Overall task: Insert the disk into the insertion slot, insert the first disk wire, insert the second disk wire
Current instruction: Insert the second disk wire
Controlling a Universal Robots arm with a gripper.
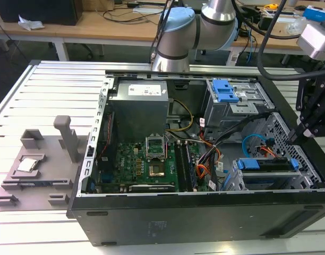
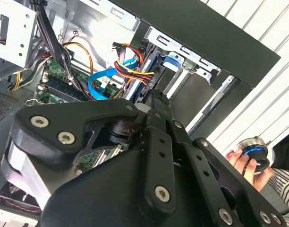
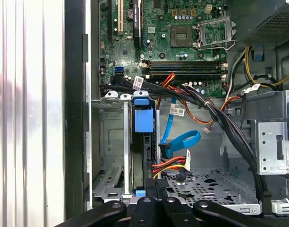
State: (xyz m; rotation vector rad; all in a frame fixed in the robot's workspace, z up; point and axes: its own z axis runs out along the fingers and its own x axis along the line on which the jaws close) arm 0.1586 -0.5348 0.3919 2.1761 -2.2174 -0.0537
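The disk (image 1: 268,164), in its blue carrier, sits inside the insertion slot (image 1: 232,179), a grey perforated cage at the case's corner on the exterior view's right. In the first wrist view the disk (image 3: 145,156) stands edge-on in the cage (image 3: 111,142), blue handle facing the motherboard. A blue flat wire (image 3: 182,142) and a red-yellow-black wire bundle (image 3: 170,165) end in connectors right beside the disk's edge; I cannot tell whether they are seated. My gripper (image 1: 299,137) hangs just inside the case wall above the cage, its fingers (image 2: 156,97) together with nothing between them.
A taller grey bay with a blue latch (image 1: 226,90) stands behind the cage. Black cable bundles (image 3: 220,123) cross the case between bay and motherboard (image 1: 146,164). A grey fixture (image 1: 35,164) lies outside the case on the exterior view's left. A person's hand (image 2: 239,163) holds a round knob (image 2: 254,152).
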